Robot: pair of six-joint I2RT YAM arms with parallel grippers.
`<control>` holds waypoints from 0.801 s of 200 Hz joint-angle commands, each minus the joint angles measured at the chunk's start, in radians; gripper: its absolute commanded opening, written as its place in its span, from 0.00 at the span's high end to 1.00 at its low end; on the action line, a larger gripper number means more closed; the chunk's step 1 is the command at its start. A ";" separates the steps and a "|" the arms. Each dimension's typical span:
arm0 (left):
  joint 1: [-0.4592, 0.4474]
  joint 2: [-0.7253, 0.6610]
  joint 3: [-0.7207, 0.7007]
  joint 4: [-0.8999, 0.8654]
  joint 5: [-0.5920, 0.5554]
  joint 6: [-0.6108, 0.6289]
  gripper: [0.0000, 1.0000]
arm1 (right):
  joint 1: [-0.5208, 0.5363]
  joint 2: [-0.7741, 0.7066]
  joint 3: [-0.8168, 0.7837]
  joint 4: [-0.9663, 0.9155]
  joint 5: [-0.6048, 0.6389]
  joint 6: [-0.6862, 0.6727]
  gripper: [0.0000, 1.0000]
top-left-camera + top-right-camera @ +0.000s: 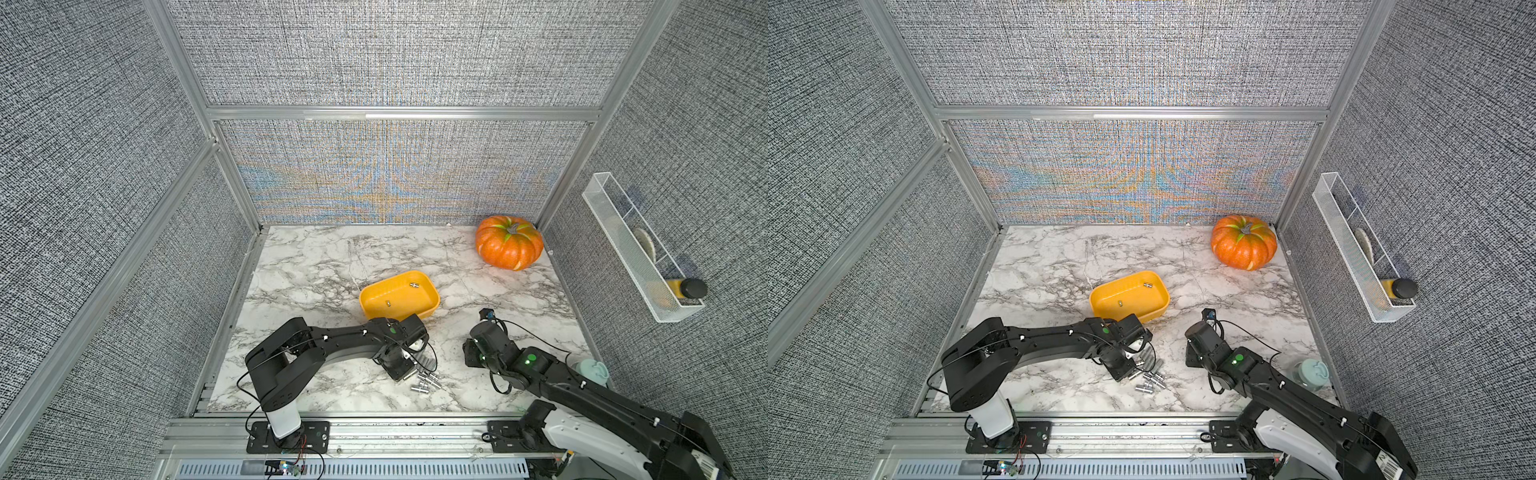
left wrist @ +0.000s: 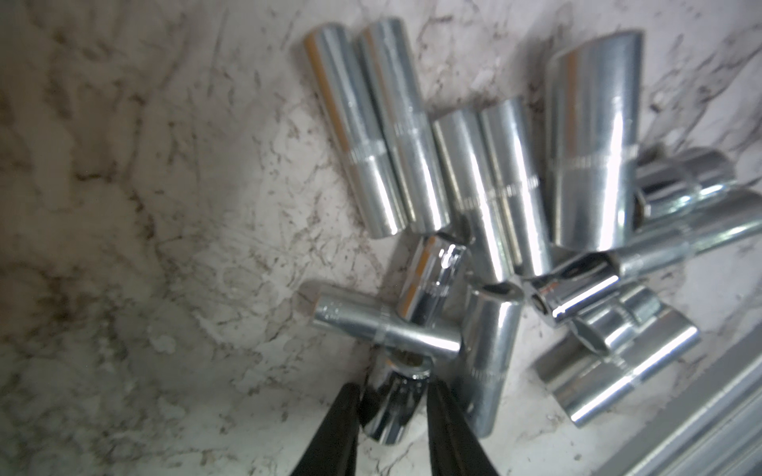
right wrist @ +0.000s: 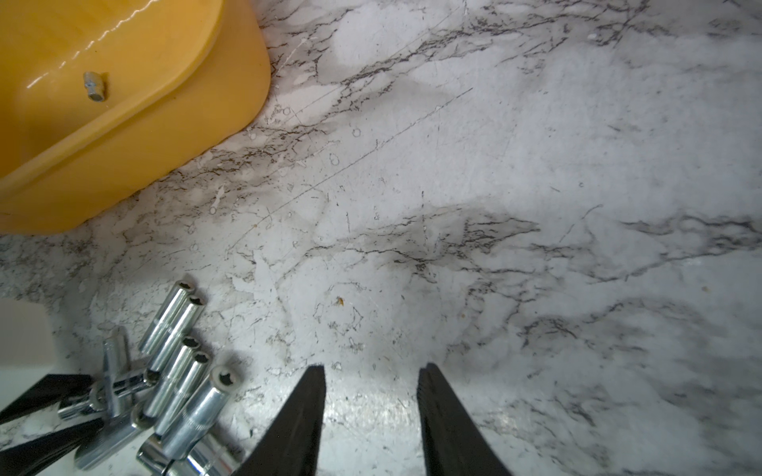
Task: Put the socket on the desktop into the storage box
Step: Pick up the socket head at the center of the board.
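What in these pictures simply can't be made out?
- Left gripper: the left wrist view is blurred, so whether it truly pinches the short socket is unclear.
- Socket pile: in a top view the left arm covers part of it.
- Wire basket: in a top view its mesh veils the contents.
- Two sockets in the storage box: too small in a top view to tell apart.
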 commanded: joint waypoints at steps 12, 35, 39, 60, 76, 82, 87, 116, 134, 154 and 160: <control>-0.001 0.015 0.004 0.053 0.011 0.002 0.67 | 0.001 -0.001 -0.003 -0.001 0.011 0.008 0.57; -0.001 0.014 0.001 0.055 0.013 0.002 0.72 | 0.001 -0.001 -0.002 0.001 0.008 0.006 0.57; -0.001 0.014 0.001 0.056 0.012 0.002 0.73 | 0.001 0.000 -0.002 0.000 0.009 0.006 0.57; -0.001 0.014 0.001 0.056 0.015 0.002 0.75 | 0.001 0.000 -0.002 0.000 0.009 0.007 0.57; -0.001 0.013 -0.002 0.056 0.018 0.002 0.77 | 0.000 0.000 -0.003 -0.001 0.008 0.005 0.57; -0.001 0.011 -0.002 0.056 0.022 0.002 0.77 | 0.001 0.000 -0.003 0.001 0.007 0.006 0.57; -0.001 0.010 -0.003 0.055 0.023 0.002 0.78 | 0.001 0.001 -0.003 0.001 0.007 0.005 0.57; -0.001 -0.002 -0.014 0.053 0.026 0.002 0.82 | 0.000 0.004 -0.003 -0.001 0.006 0.006 0.57; -0.001 -0.017 -0.025 0.044 0.028 -0.003 0.84 | 0.000 0.004 -0.003 0.000 0.006 0.006 0.57; -0.001 -0.050 -0.049 0.036 0.025 -0.012 0.86 | 0.001 0.004 -0.004 0.002 0.006 0.006 0.57; -0.001 -0.061 -0.054 0.034 0.022 -0.017 0.88 | 0.002 0.005 -0.005 0.004 0.005 0.006 0.57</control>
